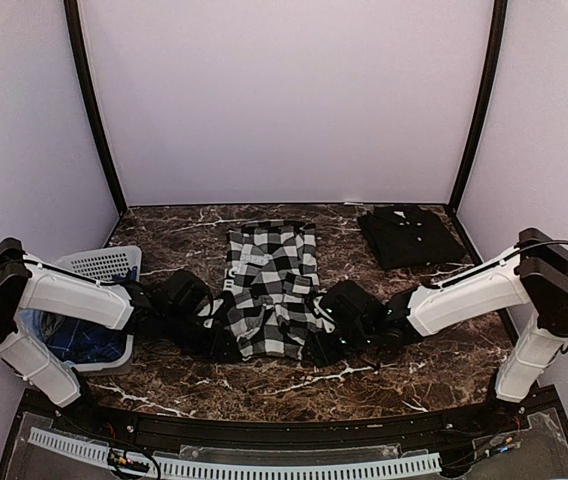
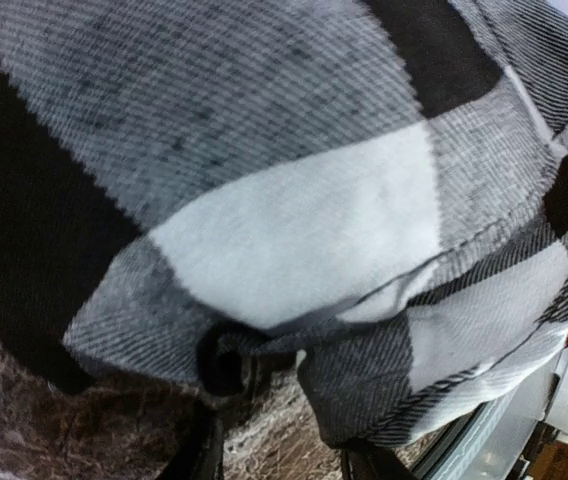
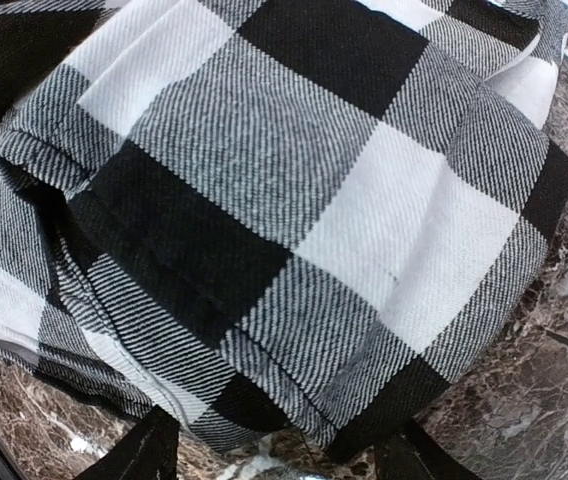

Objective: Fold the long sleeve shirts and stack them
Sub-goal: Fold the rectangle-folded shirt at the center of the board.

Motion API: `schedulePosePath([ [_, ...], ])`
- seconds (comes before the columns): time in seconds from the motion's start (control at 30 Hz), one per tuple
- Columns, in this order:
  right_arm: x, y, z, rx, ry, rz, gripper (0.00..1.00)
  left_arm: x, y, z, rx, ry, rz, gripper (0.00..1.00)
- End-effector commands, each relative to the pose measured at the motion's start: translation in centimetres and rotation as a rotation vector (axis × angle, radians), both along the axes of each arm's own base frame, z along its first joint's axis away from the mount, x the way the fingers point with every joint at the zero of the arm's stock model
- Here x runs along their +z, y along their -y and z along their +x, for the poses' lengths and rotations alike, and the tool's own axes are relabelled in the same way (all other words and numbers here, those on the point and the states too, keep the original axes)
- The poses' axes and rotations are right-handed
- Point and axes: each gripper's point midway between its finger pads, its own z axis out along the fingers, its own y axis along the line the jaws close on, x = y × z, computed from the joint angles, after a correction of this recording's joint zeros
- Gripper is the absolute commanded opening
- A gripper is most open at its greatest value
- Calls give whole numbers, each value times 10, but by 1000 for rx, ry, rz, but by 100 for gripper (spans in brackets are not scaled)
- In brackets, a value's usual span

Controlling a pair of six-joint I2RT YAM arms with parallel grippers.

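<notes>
A black-and-white check long sleeve shirt [image 1: 269, 290] lies partly folded in the middle of the marble table. My left gripper [image 1: 226, 338] is at its near left edge and my right gripper [image 1: 321, 338] at its near right edge. In the left wrist view the check cloth [image 2: 294, 220] fills the frame and its bunched hem hangs just over the open left gripper [image 2: 284, 445]. In the right wrist view a folded corner of the cloth [image 3: 294, 230] lies just ahead of the open right gripper [image 3: 276, 458]. A black shirt [image 1: 409, 236] lies folded at the back right.
A white perforated basket [image 1: 104, 265] with blue cloth [image 1: 74, 340] in it stands at the left, beside the left arm. Dark marble table [image 1: 434, 375] surrounds the shirt. Black posts and pale walls close in the back and sides.
</notes>
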Motion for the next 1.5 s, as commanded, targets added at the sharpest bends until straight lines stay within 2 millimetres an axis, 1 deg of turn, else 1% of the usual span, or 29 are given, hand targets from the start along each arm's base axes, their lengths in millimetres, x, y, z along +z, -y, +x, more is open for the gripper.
schedulePosePath([
  [0.0,6,-7,8,-35,36,25,60,9,7,17,25,63,7,35],
  [0.07,8,-7,11,-45,46,25,55,12,7,20,39,75,13,24],
  [0.1,10,-7,12,-50,51,23,51,16,7,23,47,89,12,21],
  [0.2,18,-9,17,-62,65,20,31,31,5,29,68,126,13,10],
  [0.23,21,-9,18,-66,70,19,24,35,3,32,78,140,18,8],
  [0.27,26,-11,20,-70,77,20,17,43,4,34,82,154,13,6],
  [0.33,36,-13,24,-76,91,24,9,55,3,38,97,180,12,2],
  [0.43,56,-20,32,-82,118,31,3,71,-1,47,132,225,18,0],
  [0.57,73,-24,46,-96,142,36,1,93,0,63,166,282,28,0],
  [0.6,77,-25,52,-103,147,41,1,89,-3,66,175,277,55,0],
  [0.63,79,-26,57,-106,150,47,1,93,-2,71,186,283,55,0],
  [0.67,81,-26,64,-113,153,49,1,89,-3,75,195,279,68,0],
  [0.7,83,-26,71,-123,155,48,1,93,-3,82,212,283,64,0],
  [0.8,82,-25,95,-152,153,44,3,87,-8,103,262,272,92,0],
  [0.83,81,-23,104,-166,150,46,7,86,-9,116,282,273,89,2],
  [0.87,81,-25,110,-168,147,52,11,85,-9,122,285,268,83,3],
  [0.9,81,-24,118,-183,145,56,17,82,-12,135,306,265,90,5],
  [0.93,79,-23,125,-192,139,55,20,81,-14,141,311,262,90,6],
  [0.97,83,-24,131,-201,143,61,24,80,-16,154,320,267,96,11],
  [1.0,86,-23,137,-212,149,63,29,80,-18,161,326,274,100,14],
  [1.03,90,-21,144,-226,155,71,34,82,-19,174,332,292,95,21],
  [1.07,94,-20,148,-235,157,78,37,88,-19,185,339,309,79,28],
  [1.1,96,-18,152,-245,156,83,39,86,-17,192,331,316,73,32],
  [1.13,100,-17,154,-254,158,87,42,94,-19,202,346,332,64,39],
  [1.17,104,-8,157,-288,173,69,53,98,-25,212,354,343,77,51],
  [1.2,108,-2,158,-306,180,68,57,105,-30,216,366,360,74,58],
  [1.27,110,8,158,-339,185,62,62,112,-41,218,387,375,78,62],
  [1.4,121,24,155,-382,208,74,65,124,-62,212,418,403,103,66],
  [1.47,126,26,151,-383,212,85,65,131,-69,205,430,417,109,67],
])
